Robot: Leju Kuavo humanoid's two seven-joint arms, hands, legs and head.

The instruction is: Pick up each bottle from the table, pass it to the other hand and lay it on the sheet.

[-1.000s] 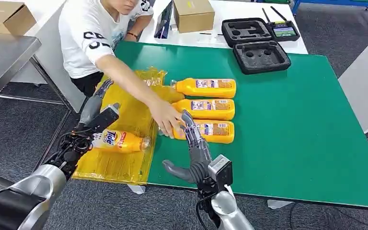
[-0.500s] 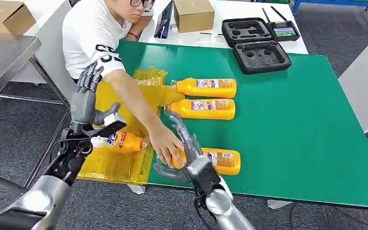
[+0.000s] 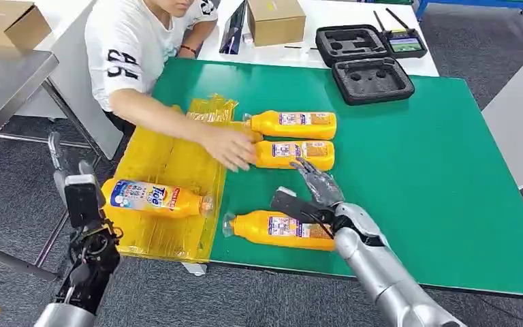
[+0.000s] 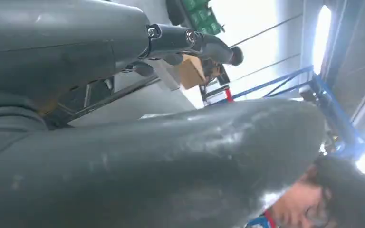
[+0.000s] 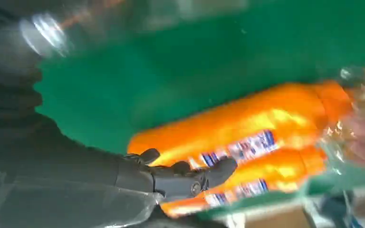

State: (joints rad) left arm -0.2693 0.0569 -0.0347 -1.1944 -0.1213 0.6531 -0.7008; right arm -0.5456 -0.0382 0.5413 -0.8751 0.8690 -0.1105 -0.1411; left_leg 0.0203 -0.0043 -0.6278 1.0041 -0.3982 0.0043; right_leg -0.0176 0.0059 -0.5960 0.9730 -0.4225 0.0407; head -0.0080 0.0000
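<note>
In the head view I see my right hand point(image 3: 317, 194) low in the centre of the frame, above the green bench point(image 3: 436, 184). Its fingers point(image 3: 311, 174) are spread apart and hold nothing. Directly below it in the frame lies the nearest orange plastic detergent bottle point(image 3: 279, 229), on its side. Its long axis runs left to right across the frame, with the clear cap pointing left toward the yellow plastic sheet point(image 3: 170, 170). The hand is held well above the table, beyond this bottle toward the next one, and does not touch it.

My left hand point(image 3: 75, 187) is at the left edge of the frame, beside the sheet, raised upright. It holds nothing, but I cannot tell how far its fingers are open. So the right hand is clearly the nearer one to this bottle.

One orange bottle with a blue label point(image 3: 153, 198) already lies on the sheet. Two more orange bottles point(image 3: 293, 125) wait higher in the frame, parallel to each other, and a person's hand point(image 3: 231, 148) rests at the neck of the lower one.

I judge the next move needs the hand to go to the bottle and the fingers to close across the bottle's short side.
</note>
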